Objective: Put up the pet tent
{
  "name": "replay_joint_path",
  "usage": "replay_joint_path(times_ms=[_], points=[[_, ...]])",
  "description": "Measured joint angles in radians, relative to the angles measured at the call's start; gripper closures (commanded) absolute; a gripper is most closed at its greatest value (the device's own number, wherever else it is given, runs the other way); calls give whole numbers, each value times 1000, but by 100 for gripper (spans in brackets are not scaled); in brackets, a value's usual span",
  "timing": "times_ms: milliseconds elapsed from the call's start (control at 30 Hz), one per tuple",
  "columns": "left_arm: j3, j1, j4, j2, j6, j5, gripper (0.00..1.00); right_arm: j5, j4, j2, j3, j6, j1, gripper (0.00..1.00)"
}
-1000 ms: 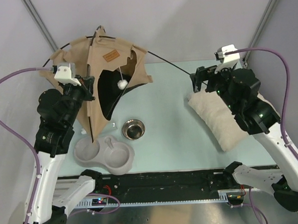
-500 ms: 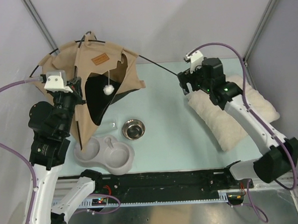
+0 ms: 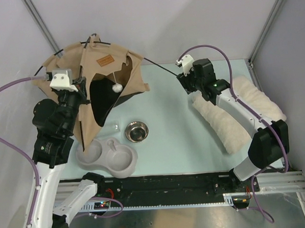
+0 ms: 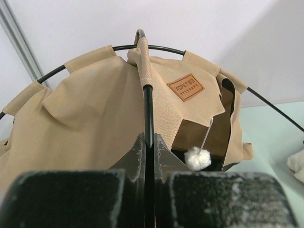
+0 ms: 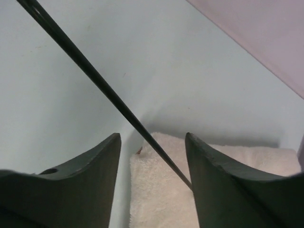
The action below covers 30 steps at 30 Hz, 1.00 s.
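Pale green tabletop [image 3: 184, 138], walled on three sides.

Pet tent [image 3: 70, 64]: upper left of the top view, at the far left of the tabletop. Tan fabric slack and creased, strung on curved black poles, not standing square. Black-lined doorway [image 3: 103, 101] faces the centre of the frame. Its lower point ends just beside the grey double bowl [image 3: 106, 157].

Cream pillow [image 3: 234, 117]: right side, lying diagonally, partly under the right arm.

Steel bowl [image 3: 136, 131]: centre, apart from the grey bowl.

Left tool [image 4: 148, 142]: jaws pressed together on the centre pole [image 4: 147, 104], which runs straight up the tent's front seam to the apex.

Right tool [image 5: 152, 142]: jaws spread wide. The side pole [image 5: 95, 78] slants down between them, its near end close to the right-hand finger [image 5: 223, 185]; contact cannot be told. In the top view this pole [image 3: 163, 67] stretches from the tent's right corner to the tool [image 3: 183, 81].

Brown label [image 4: 185, 87]: sewn right of the centre pole.

White pompom [image 4: 198, 158]: hanging on a cord in the doorway.
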Motion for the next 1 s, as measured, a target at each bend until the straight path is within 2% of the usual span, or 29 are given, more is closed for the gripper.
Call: replay_joint_path(times_ms=[100,233,367,867,1000], points=[[0,2,3,16,-4,35,100,57,5,15,1,-19,7,38],[0,7,8,43,-11,82,100,109,21,21,1,-40,12,18],[0,26,29,52,-28,105,100,113,23,20,1,-39,11,7],[29,65,185,57,-134,128,100,54,47,-132,1,24,-1,1],[23,69,211,56,-143,203,100,-21,37,-222,2,80,0,1]])
